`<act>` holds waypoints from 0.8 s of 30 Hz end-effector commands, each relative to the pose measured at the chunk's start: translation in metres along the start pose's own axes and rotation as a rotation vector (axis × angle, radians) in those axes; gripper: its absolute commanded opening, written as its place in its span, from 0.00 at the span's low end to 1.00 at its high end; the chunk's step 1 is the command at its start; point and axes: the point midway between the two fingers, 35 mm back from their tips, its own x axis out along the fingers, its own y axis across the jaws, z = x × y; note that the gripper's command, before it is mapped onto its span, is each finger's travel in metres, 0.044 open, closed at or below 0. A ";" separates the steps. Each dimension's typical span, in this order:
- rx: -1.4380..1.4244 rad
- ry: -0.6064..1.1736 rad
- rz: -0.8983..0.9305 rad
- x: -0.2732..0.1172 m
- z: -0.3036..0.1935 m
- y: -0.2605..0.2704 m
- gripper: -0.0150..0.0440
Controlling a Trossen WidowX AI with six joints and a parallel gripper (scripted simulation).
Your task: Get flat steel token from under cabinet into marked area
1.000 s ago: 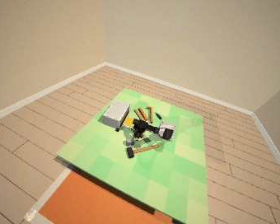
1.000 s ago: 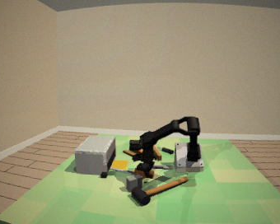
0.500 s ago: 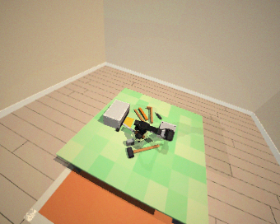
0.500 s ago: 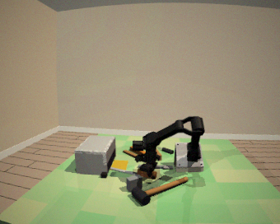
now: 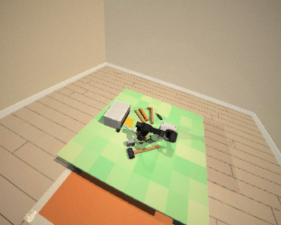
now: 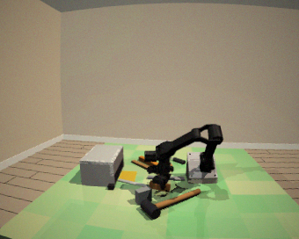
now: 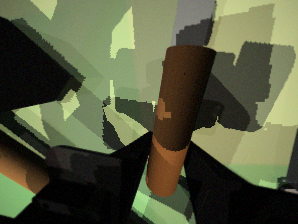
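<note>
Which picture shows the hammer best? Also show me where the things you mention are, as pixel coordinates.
The exterior view: the hammer's (image 5: 145, 150) (image 6: 177, 199) dark head and orange handle look biggest there. The top view shows all of it, but smaller. In the wrist view, I can't tell.

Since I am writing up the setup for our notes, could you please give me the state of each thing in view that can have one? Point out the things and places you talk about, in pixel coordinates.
gripper (image 6: 160, 186) (image 7: 167, 138): jaws shut on a wooden handle
wooden handle (image 7: 181, 100): held between the jaws
hammer (image 5: 131, 153) (image 6: 151, 209): lying on its side, not held
cabinet (image 5: 116, 113) (image 6: 98, 164): standing on the table
arm (image 6: 179, 142): bent, reaching down
</note>
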 end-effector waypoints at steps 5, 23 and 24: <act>0.008 0.003 0.000 0.001 -0.010 0.000 0.25; -0.031 0.001 -0.001 -0.001 -0.011 -0.008 0.25; -0.034 0.001 -0.001 -0.001 -0.011 -0.009 0.25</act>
